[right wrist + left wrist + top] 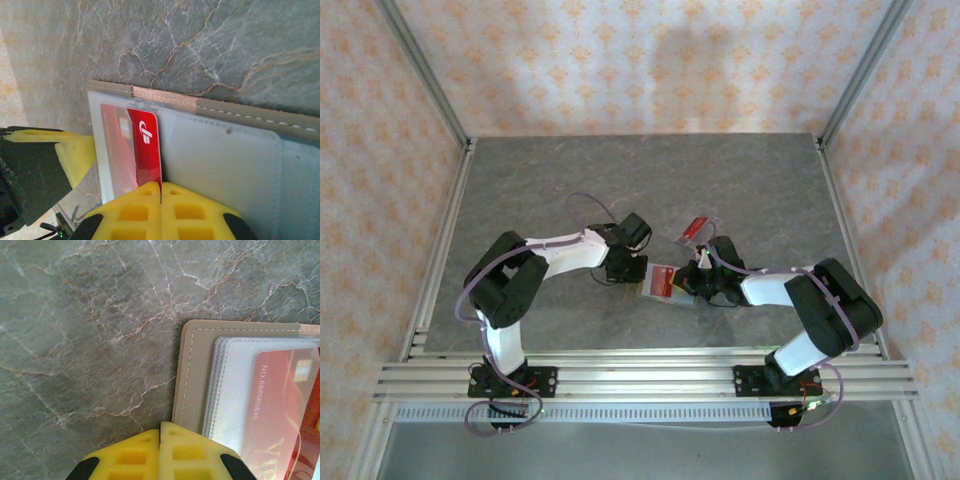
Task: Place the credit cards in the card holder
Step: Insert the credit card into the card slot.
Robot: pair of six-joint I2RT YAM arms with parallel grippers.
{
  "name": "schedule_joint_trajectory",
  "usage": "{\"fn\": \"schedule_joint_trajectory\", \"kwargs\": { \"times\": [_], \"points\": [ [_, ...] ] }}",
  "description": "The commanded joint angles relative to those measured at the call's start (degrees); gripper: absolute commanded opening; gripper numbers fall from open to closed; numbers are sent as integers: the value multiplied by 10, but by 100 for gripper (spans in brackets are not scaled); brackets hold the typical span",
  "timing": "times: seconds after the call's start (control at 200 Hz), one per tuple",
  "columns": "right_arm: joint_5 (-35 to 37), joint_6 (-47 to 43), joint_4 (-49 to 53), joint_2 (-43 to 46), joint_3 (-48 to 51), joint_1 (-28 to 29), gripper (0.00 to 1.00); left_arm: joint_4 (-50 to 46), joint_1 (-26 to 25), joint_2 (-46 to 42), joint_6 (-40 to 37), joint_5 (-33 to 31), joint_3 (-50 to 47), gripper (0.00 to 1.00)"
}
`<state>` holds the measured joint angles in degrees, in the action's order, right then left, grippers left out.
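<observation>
Tan and stitched along its border, the card holder (192,375) lies open on the grey marbled worktop (75,340) between the two arms, partly cut off by the frame edge in both wrist views. Clear sleeves (220,160) cover its inside. One red credit card (280,410) sits only partly within a sleeve, its covered print dulled by the plastic; its lower corner disappears behind the fingertips of the right claw (161,207). That claw is closed, yellow fingers pressed together at the sleeve edge; whether it pinches card or plastic cannot be made out. The left claw (160,452) is likewise closed, holding nothing, just beside the holder's tan edge; contact cannot be judged. Seen from overhead, a second red object (697,229) lies just beyond the right claw, too small to identify.
</observation>
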<state>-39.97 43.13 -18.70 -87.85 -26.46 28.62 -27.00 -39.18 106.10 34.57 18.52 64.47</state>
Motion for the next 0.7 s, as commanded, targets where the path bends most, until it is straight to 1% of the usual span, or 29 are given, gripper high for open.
{"fn": "schedule_joint_trajectory", "kwargs": {
  "times": [0.0, 0.14, 0.29, 0.505, 0.691],
  "points": [
    [38, 23, 2, 10, 16, 4, 0, 30, -26, 26, 14, 0, -34, 5],
    [54, 44, -7, 23, 24, 12, 0, 47, -37, 26, 33, -2, -50, 5],
    [75, 61, -14, 31, 21, 37, 0, 57, -47, 30, 43, -2, -55, 5],
    [87, 64, -23, 17, 14, 63, 0, 63, -52, 30, 45, 0, -57, 6],
    [87, 54, -20, -7, -2, 71, 0, 71, -52, 27, 45, 4, -64, 6]
  ]
}}
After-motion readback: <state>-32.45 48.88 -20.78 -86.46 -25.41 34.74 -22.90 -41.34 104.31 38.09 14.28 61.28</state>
